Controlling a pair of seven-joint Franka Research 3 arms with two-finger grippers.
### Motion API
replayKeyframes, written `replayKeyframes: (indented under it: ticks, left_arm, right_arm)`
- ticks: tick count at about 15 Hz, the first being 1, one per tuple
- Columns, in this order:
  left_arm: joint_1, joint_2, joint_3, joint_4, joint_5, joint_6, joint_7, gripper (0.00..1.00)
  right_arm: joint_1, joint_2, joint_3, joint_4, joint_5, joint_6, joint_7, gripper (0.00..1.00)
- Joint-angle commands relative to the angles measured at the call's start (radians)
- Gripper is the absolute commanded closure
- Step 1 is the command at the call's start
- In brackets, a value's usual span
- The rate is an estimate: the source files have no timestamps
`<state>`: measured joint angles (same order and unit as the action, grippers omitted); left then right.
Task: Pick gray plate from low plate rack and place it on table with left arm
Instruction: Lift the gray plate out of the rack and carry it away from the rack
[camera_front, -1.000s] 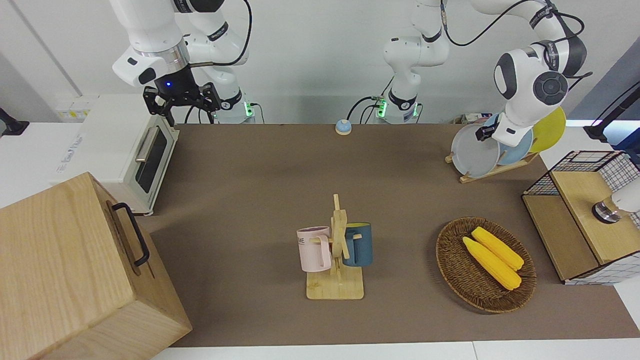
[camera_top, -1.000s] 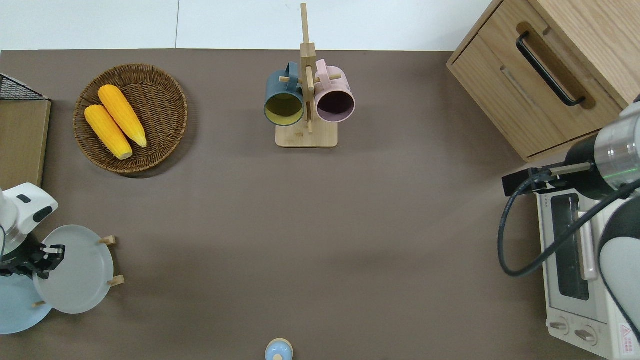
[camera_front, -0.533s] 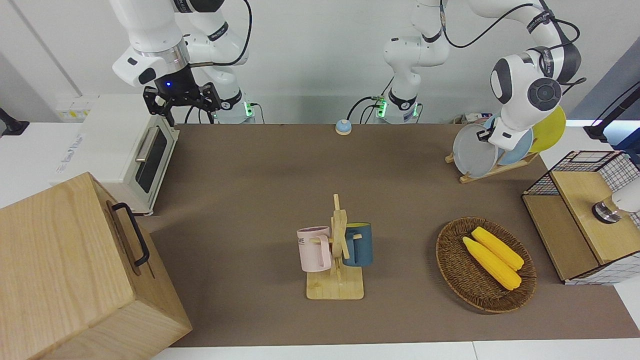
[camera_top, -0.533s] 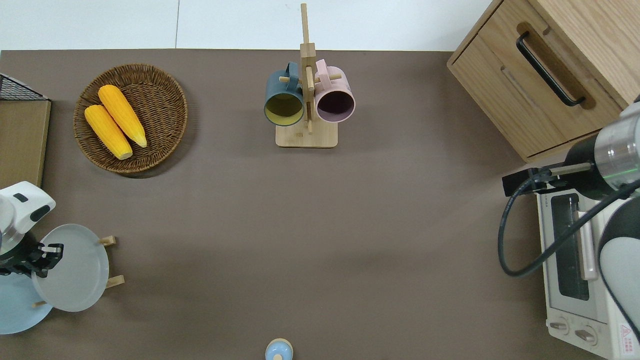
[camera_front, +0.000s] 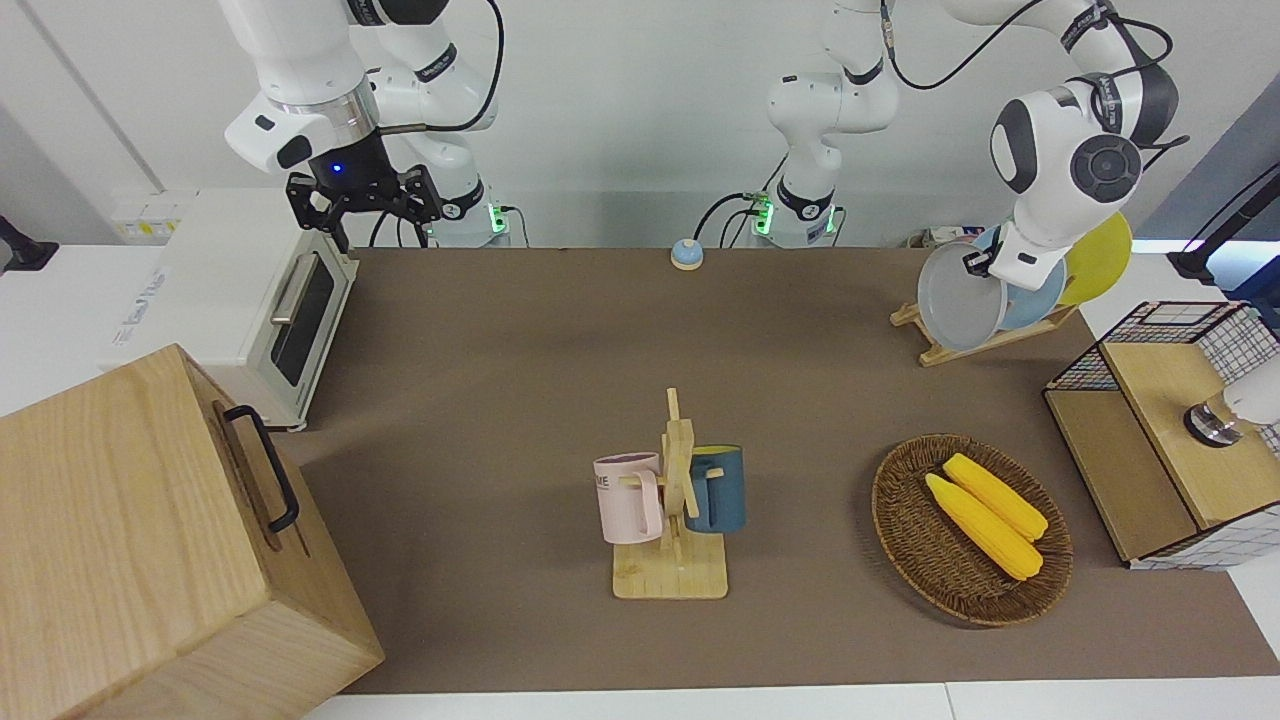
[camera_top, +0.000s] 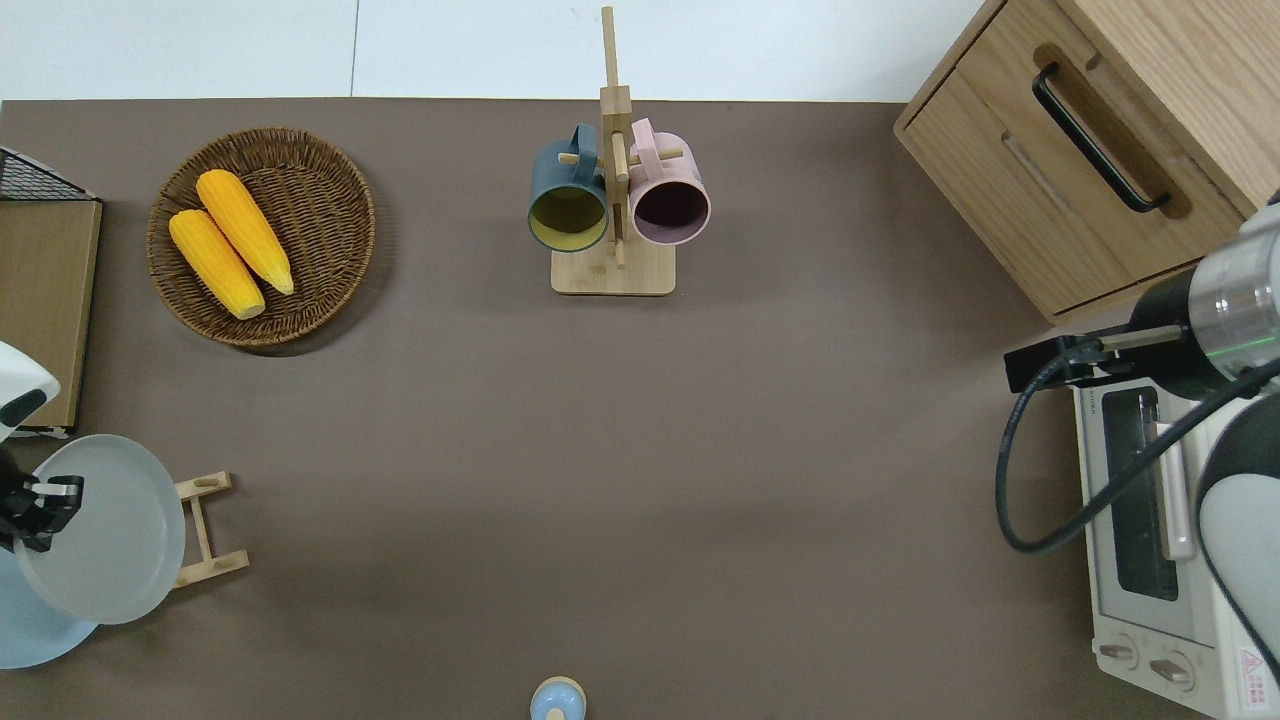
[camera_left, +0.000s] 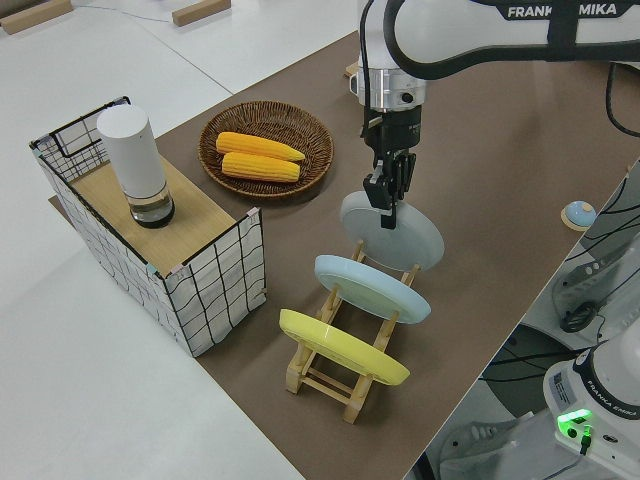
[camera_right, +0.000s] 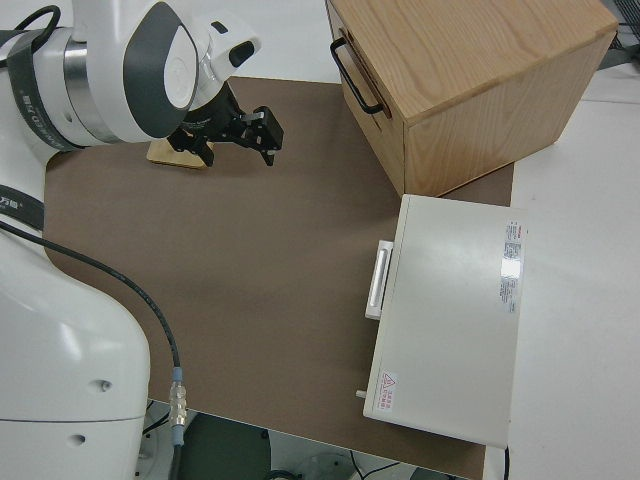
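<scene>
While our left gripper (camera_left: 388, 193) is clamped on the rim of the gray plate (camera_left: 392, 229), we are in the lifting step: the plate seems clear of the low plate rack (camera_left: 345, 375), at the lower left of the overhead view. Next we must carry it over bare table (camera_top: 620, 480) and lay it flat. The light-blue plate (camera_left: 371, 287) and the wicker basket (camera_top: 262, 235) are close. Our right arm is parked, its gripper (camera_front: 362, 198) apart.
</scene>
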<state>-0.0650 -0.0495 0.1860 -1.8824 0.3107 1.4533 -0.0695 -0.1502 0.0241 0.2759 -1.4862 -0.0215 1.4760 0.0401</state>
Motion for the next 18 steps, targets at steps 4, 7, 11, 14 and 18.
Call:
replayKeyframes:
  ticks: [4,7,11,14,18]
  left_arm:
    - [-0.004,-0.004,0.004,0.054,-0.349,-0.045,-0.035,1.00]
    - [-0.009,0.007,0.003,0.011,-0.458,0.027,-0.101,1.00]
    - [-0.015,-0.055,-0.037,-0.148,-0.475,0.183,-0.138,1.00]
    - [-0.016,-0.093,-0.051,-0.242,-0.475,0.263,-0.141,1.00]
    - [-0.016,-0.107,-0.109,-0.328,-0.475,0.315,-0.185,1.00]
  right_arm:
    - [-0.019,-0.003,0.017,0.009,-0.001,-0.014,0.012,0.017]
    - [-0.019,-0.001,0.017,0.009,-0.001,-0.014,0.012,0.017]
    - [-0.019,-0.001,0.017,0.009,-0.001,-0.013,0.012,0.017]
    - [-0.019,-0.001,0.017,0.009,-0.001,-0.013,0.012,0.017]
    - [-0.019,-0.001,0.017,0.009,-0.001,-0.014,0.012,0.017]
